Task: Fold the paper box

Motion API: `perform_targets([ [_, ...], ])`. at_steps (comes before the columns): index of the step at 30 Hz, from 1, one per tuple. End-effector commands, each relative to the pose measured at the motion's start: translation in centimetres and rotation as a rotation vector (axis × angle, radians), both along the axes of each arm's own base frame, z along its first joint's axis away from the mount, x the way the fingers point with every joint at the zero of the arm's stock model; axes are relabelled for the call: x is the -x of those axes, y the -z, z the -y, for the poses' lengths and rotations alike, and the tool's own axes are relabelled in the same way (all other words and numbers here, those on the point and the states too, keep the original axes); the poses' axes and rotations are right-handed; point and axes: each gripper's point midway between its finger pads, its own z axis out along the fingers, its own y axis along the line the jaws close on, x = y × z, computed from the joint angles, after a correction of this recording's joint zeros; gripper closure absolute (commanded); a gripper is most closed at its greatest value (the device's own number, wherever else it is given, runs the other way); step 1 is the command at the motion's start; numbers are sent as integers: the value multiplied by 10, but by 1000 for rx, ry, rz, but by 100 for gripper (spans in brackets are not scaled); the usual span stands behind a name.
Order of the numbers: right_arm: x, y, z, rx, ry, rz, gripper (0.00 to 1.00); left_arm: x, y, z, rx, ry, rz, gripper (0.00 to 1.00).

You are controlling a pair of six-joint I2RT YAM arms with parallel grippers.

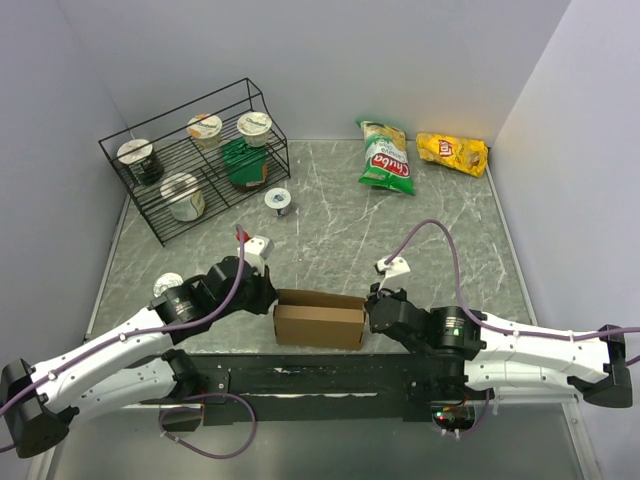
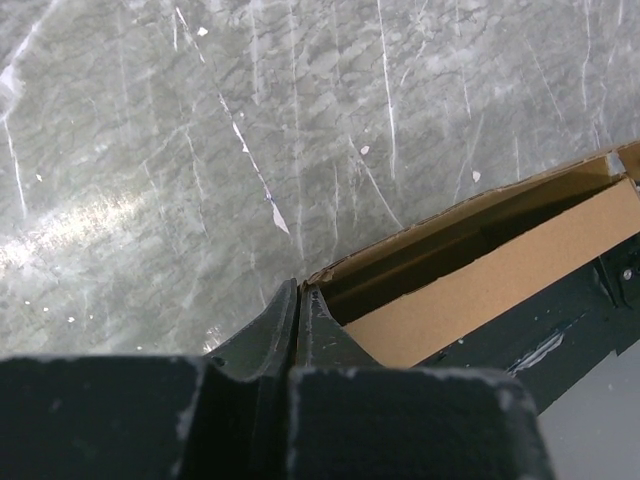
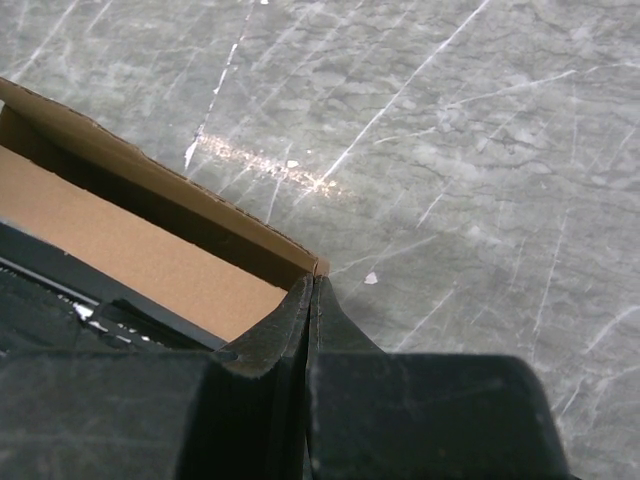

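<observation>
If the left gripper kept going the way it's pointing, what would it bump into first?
The paper box: the left gripper already seems shut on its end wall. Past that, probably the table.

Place: a robot lab cell is showing itself here.
Walls: plain pale panels [image 1: 400, 50] are boxing in the table on three sides.
Table: a marble-patterned top [image 1: 330, 240] is carrying a bolted left arm [image 1: 110, 355] and right arm [image 1: 530, 350], both trailing purple cables [image 1: 440, 228].
Props: a wire rack [image 1: 173, 112] of cups [image 1: 183, 195], a green chip bag [image 1: 387, 158], a yellow chip bag [image 1: 452, 152] and a paper box [image 1: 318, 320] are sitting out as test items.
</observation>
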Motion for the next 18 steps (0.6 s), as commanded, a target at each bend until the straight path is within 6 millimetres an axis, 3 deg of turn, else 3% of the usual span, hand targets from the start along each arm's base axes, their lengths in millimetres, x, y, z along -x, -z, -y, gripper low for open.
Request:
perform_targets([
  [1,-5,-16,-4,-27,27,36,100,5,-8,9,71,-24,-65,99],
  [6,-8,-21,-1,-33,51,65,100,4,-5,10,108,-73,-60,99],
  [18,-26,-44,7,-58,135,180,100,-26,-32,29,173,-97,75,99],
])
